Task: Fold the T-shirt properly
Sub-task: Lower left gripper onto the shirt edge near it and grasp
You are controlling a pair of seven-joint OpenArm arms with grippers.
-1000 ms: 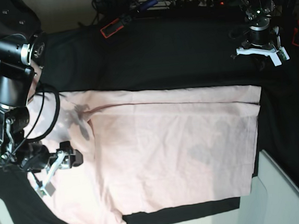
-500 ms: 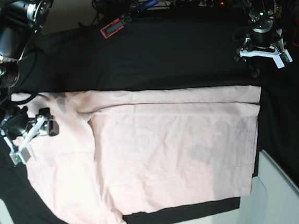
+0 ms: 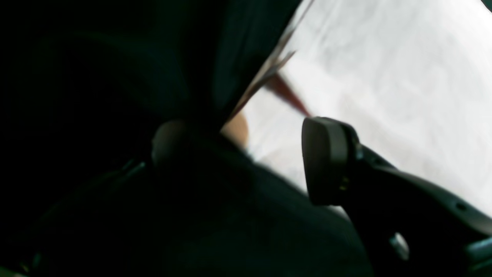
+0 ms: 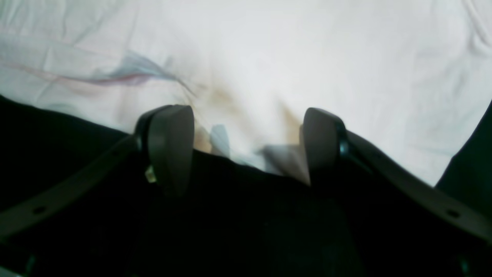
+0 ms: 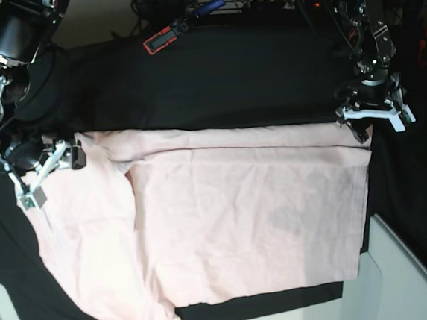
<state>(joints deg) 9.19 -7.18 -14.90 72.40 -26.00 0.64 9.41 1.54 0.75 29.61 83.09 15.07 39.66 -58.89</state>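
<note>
both hands spread at the t-shirt's edges

the t-shirt (image 5: pixel 242 225) lies flat on the black cloth (image 5: pixel 214 77) over the worktop. the right hand (image 5: pixel 46 171) stands wide at the shirt's edge, gripping nothing, cloth showing between its fingers (image 4: pixel 169 142). the left hand (image 5: pixel 374 116) hangs at the opposite corner, also spread wide and gripping nothing.

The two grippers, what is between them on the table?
In the base view, only the T-shirt on the black cloth lies between left gripper and right gripper.
</note>
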